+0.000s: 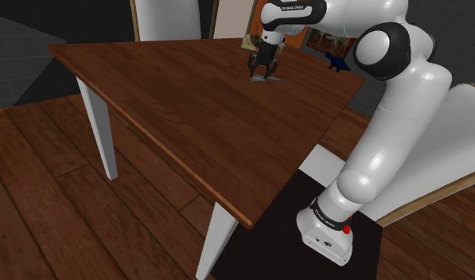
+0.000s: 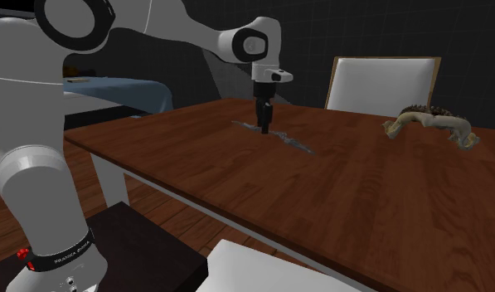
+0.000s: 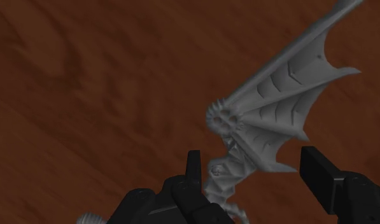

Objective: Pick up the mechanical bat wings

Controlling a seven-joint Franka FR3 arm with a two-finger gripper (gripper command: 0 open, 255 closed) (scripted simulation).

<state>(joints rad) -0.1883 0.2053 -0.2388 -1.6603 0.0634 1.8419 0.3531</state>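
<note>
Bench (image 1: 188,111): dark reddish-brown wood with a visible streaked grain and a smooth, slightly glossy top, on plain white legs. The mechanical bat wings (image 3: 274,118) are drawn flat grey with no material I can name. I note a thin straight leading spar, a scalloped membrane with raised ribs fanning from a small knobbed hub with two round sockets, and a jointed, bony-looking central stem below it. In the second exterior view they lie flat on the bench as a low, narrow, spiky strip, roughly mid-bench and toward the far edge. The hand (image 3: 255,167) is all black, matte and blocky. Its fingers (image 3: 193,168) stand wide apart, clasping nothing. It points straight down over the middle of the wings, tips low near the bench top. In the wrist view the stem sits between the fingers, close beside one finger, and one wing spreads up and away past the other. I cannot tell whether that nearer finger touches the stem. Also on the bench, well apart from the hand, is a tan, knobbly curved piece (image 2: 426,120). A white-backed chair (image 2: 378,79) stands behind the bench.
</note>
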